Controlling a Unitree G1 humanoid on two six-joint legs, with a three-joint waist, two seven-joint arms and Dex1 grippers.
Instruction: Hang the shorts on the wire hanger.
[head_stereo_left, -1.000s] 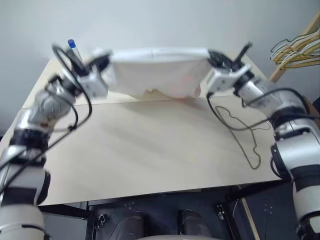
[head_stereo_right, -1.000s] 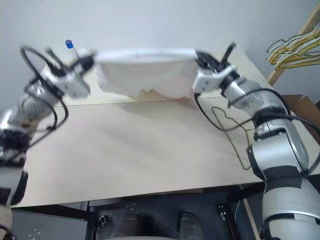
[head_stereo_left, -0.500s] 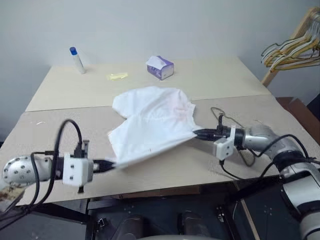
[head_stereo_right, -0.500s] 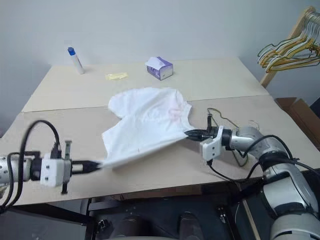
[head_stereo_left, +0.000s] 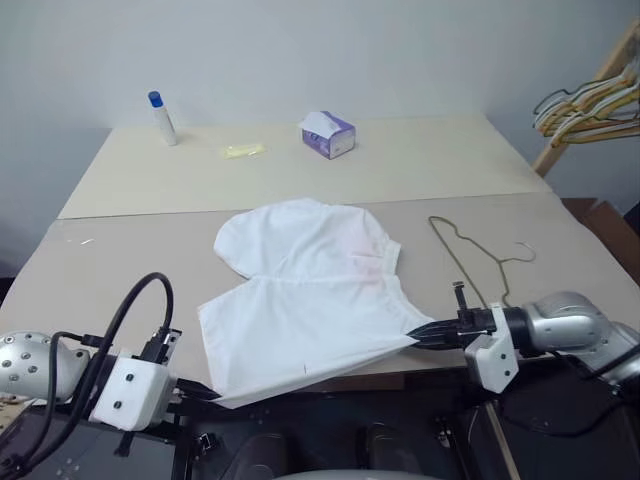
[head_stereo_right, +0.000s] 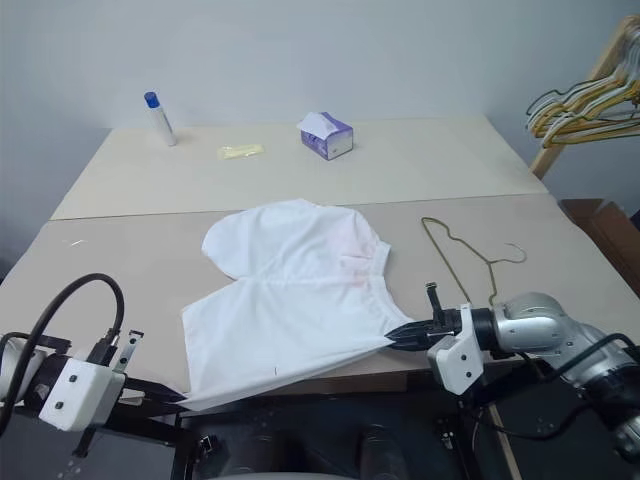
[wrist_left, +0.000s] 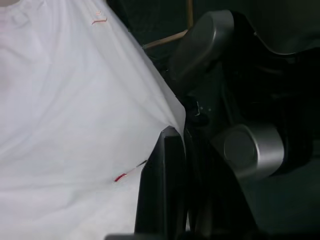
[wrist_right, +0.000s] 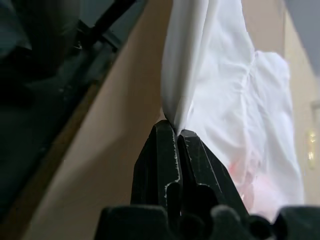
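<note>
White shorts (head_stereo_left: 305, 300) lying spread on counter (head_stereo_left: 120, 260); left tool (head_stereo_right: 172, 398) and right tool (head_stereo_left: 425, 335) each pinching a near corner. Advisable: keeping hem taut, clear of wire hanger (head_stereo_left: 480, 265).

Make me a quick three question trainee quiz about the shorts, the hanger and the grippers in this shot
1. True or false: the wire hanger lies on the table apart from the shorts.
2. What does the right gripper hold? A) the hanger B) a corner of the shorts C) nothing
3. Which item stands at the table's far left corner?

Key:
1. True.
2. B; the left gripper pinches the other near corner.
3. The blue-capped tube; the purple tissue box sits farther right.
</note>
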